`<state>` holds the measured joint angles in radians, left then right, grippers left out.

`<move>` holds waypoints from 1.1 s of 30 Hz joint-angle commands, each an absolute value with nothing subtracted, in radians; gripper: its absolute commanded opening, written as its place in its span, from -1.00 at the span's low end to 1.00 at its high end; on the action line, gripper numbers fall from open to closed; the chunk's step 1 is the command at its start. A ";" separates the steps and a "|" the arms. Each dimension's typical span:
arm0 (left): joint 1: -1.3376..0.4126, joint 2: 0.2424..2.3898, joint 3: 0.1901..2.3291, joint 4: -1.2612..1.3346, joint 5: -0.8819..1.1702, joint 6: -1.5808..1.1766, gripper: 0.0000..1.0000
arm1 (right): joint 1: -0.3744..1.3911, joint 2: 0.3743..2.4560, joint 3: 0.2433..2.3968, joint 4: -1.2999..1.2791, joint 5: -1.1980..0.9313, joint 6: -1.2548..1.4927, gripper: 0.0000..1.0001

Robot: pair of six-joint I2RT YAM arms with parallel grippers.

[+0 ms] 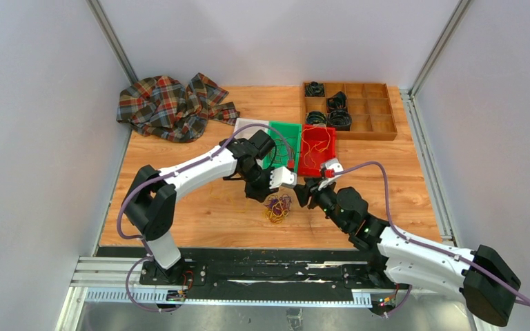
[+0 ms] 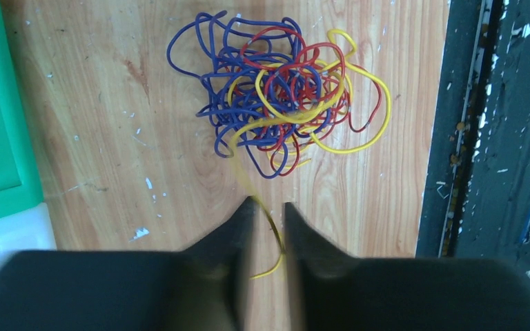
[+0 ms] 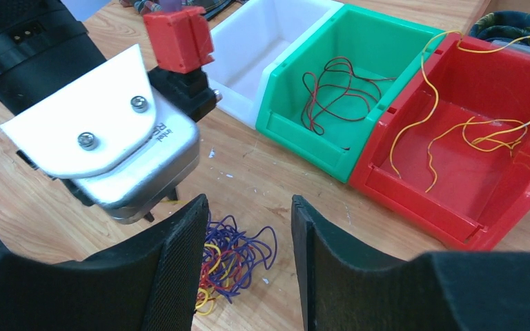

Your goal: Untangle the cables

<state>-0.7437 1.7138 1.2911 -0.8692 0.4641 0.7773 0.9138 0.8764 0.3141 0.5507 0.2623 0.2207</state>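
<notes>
The cables (image 1: pixel 277 207) lie in a small tangle of purple, red and yellow wires (image 2: pixel 283 89) on the wooden table, also seen in the right wrist view (image 3: pixel 231 258). My left gripper (image 1: pixel 268 192) hangs just left of the tangle. Its jaws (image 2: pixel 268 205) stand narrow, a small gap between them. One yellow strand (image 2: pixel 270 221) trails from the tangle through that gap and touches the right finger. My right gripper (image 1: pixel 306 193) is open (image 3: pixel 248 200) just right of the tangle, nothing between its fingers.
Behind the tangle stand a white bin (image 3: pixel 262 41), a green bin (image 3: pixel 303 141) with red wires and a red bin (image 3: pixel 414 193) with yellow wires. A wooden organiser (image 1: pixel 379 114) with black cords is at the back right, a plaid cloth (image 1: pixel 172 107) back left.
</notes>
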 commanded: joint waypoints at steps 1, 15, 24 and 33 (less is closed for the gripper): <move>-0.750 1.685 1.300 -0.894 0.452 0.803 -0.82 | 0.895 0.867 0.319 0.546 0.247 0.215 -0.02; -0.749 1.406 1.480 -1.095 0.498 0.680 -0.99 | 0.906 1.023 0.420 0.643 -0.080 0.161 0.40; -0.749 1.345 1.489 -1.116 0.503 0.644 -0.99 | 0.943 1.224 0.560 0.731 -0.157 0.162 0.33; -0.749 1.313 1.574 -1.159 0.513 0.652 -0.99 | 0.952 1.405 0.606 0.846 -0.172 0.213 0.10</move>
<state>-0.7437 1.3579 1.5105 -1.1343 0.4831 0.6571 0.9314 1.3460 0.5709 0.7555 -0.1402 0.1898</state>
